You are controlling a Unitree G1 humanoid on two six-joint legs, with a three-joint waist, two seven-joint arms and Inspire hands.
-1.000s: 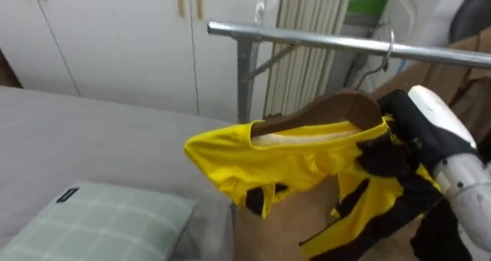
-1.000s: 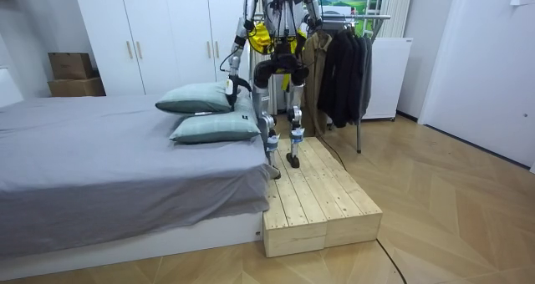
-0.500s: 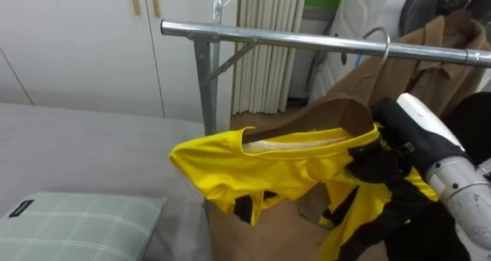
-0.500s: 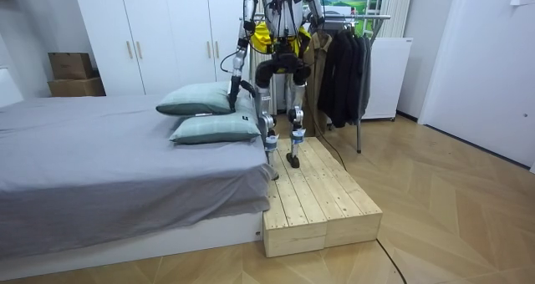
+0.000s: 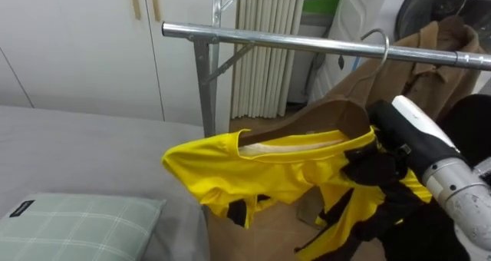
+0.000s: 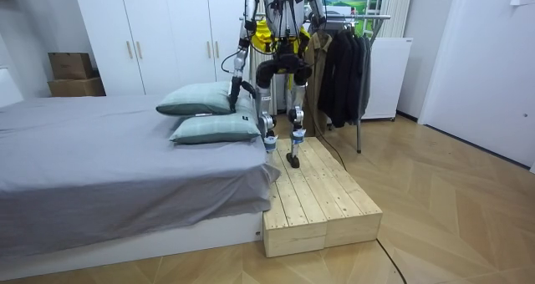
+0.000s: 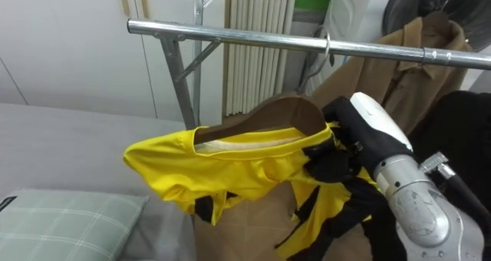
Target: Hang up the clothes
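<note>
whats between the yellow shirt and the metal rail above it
In the left eye view, the wooden hanger and its metal hook, reaching the rail.

Item one: yellow shirt [image 5: 261, 173] with black panels, mounted on a brown wooden hanger [image 5: 337, 113]. The collar is open along the hanger's upper edge and shows a pale lining. The left shoulder juts out sideways; the lower cloth hangs bunched, yellow and black, at the right. The hanger sits tilted, its left end lower. The right hand [image 5: 381, 163] is clamped on its right end, cloth included. The metal hook [image 5: 377, 40] reaches the height of the clothes rail [image 5: 268, 40]. Whether it bears on the rail cannot be determined. Item two: the rail is a silver bar, horizontal.
</note>
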